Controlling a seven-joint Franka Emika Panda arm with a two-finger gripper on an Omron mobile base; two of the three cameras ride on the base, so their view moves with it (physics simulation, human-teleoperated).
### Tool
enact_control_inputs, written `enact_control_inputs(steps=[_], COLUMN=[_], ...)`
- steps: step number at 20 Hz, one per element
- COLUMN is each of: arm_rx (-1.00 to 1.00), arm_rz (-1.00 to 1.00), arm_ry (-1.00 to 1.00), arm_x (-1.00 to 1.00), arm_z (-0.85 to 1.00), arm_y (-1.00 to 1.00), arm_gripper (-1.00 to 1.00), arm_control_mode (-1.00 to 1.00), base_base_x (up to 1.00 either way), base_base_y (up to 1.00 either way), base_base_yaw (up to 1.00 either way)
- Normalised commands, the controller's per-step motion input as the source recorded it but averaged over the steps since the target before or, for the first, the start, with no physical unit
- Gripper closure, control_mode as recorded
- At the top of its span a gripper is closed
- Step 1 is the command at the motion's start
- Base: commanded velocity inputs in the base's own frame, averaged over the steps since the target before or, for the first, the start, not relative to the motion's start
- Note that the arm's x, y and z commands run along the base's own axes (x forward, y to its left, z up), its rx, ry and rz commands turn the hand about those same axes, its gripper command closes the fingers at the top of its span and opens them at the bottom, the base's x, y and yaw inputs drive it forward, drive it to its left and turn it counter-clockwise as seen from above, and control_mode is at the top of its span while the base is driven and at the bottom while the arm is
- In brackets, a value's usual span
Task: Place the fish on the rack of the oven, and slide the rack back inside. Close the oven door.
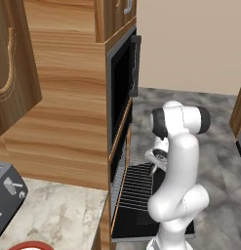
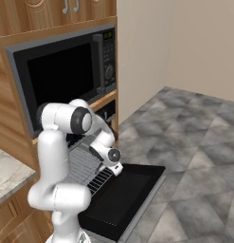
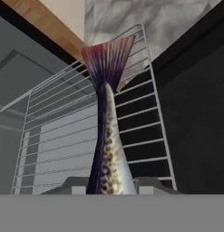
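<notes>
Grasping the slender, speckled silver fish, the gripper fills the hand view's bottom centre. Behind it spreads the thin-wire rack, with the flat black oven door at right.

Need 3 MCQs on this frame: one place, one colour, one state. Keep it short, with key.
1. Where is the fish?
A. on the floor
B. between the fingers of the gripper, above the rack
C. on the stone counter

2. What colour is the fish's tail fin?
A. reddish-purple
B. green
C. white

3. How does the oven door stand?
A. shut
B. dropped open, rack pulled out over it
C. half raised

Key: 1 B, the hand view shows the fish rising from between the fingertips with rack wires behind it. 2 A, the fanned fin at the top of the hand view is reddish-purple. 3 B, both base views show the door lying flat with the rack above it.
</notes>
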Motion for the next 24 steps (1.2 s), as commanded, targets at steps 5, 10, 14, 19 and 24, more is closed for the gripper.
enact_control_inputs(steps=[5, 10, 14, 19, 24], arm_rx=[0.04, 0.03, 0.02, 0.01, 0.01], arm_rz=[0.08, 0.07, 0.07, 0.08, 0.08], arm_ry=[0.0, 0.0, 0.0, 0.0, 0.0], arm_x=[0.54, 0.66, 0.56, 0.41, 0.3], arm_z=[-0.27, -0.27, -0.32, -0.4, -0.47], arm_y=[0.04, 0.13, 0.09, 0.01, 0.0], arm_gripper=[1.0, 1.0, 1.0, 1.0, 1.0], arm_control_mode=[-1.0, -1.0, -1.0, -1.0, -1.0], base_base_x=[0.0, 0.0, 0.0, 0.0, 0.0], base_base_y=[0.0, 0.0, 0.0, 0.0, 0.0], base_base_yaw=[0.0, 0.0, 0.0, 0.0, 0.0])
